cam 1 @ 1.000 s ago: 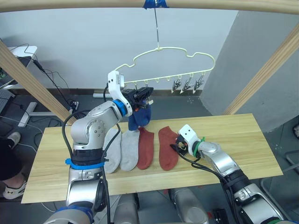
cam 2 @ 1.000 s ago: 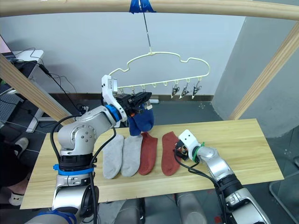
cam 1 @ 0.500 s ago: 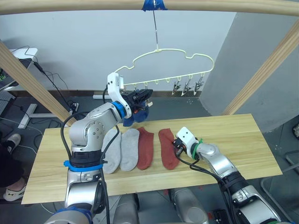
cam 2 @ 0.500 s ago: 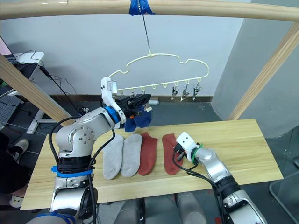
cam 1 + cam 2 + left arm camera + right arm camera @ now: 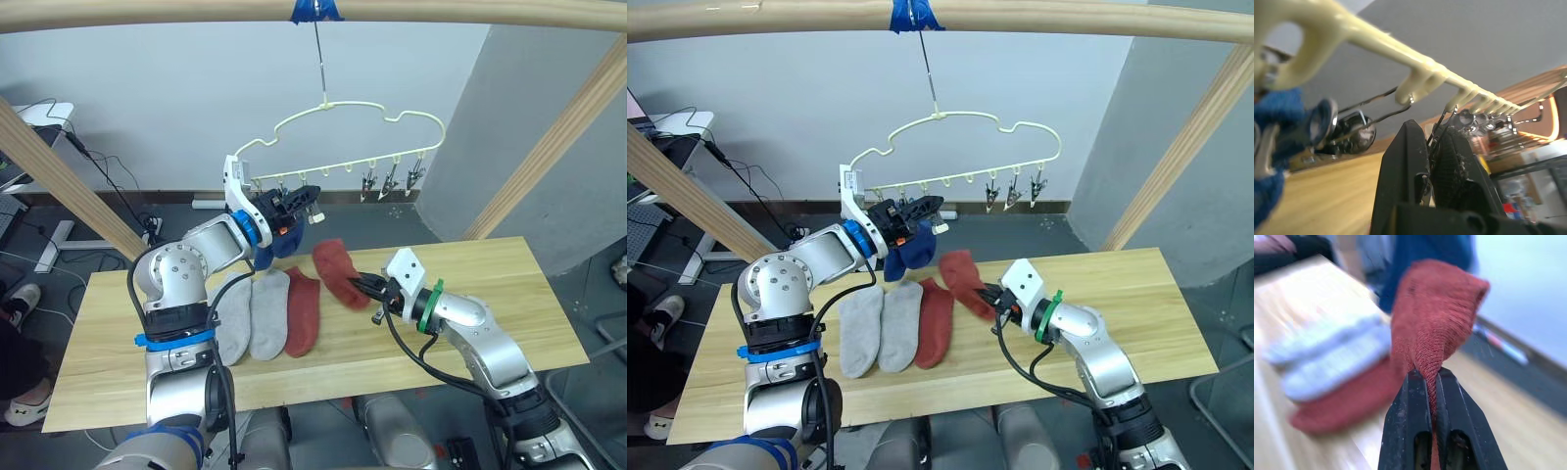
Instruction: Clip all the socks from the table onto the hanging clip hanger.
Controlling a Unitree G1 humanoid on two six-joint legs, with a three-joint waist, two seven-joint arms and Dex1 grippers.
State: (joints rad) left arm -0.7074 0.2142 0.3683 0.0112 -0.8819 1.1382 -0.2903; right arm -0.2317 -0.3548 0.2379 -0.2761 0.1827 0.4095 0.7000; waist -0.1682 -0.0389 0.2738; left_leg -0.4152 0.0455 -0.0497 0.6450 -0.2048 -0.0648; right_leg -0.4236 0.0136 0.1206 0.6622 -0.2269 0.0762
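A pale yellow clip hanger (image 5: 358,137) hangs by a thin hook from a round wooden pole (image 5: 196,12) above a long light wooden desk (image 5: 549,294). Blue socks (image 5: 286,238) hang from the left end of its lower bar, and three empty metal clips (image 5: 392,181) dangle near the right end. The left claw (image 5: 312,206) is raised to the bar just beside the blue socks, its two black fingers (image 5: 1405,171) pressed together on the wire of a metal clip (image 5: 1442,125). On the desk below lie two light grey socks (image 5: 253,313) side by side, with one rust red sock (image 5: 304,311) touching the right grey one. The right claw (image 5: 364,286) is closed on the edge of the second rust red sock (image 5: 336,272), holding it lifted above the desk, tilted up toward the hanger, to the right of the sock row. Cables (image 5: 118,181) trail on the floor behind the desk.
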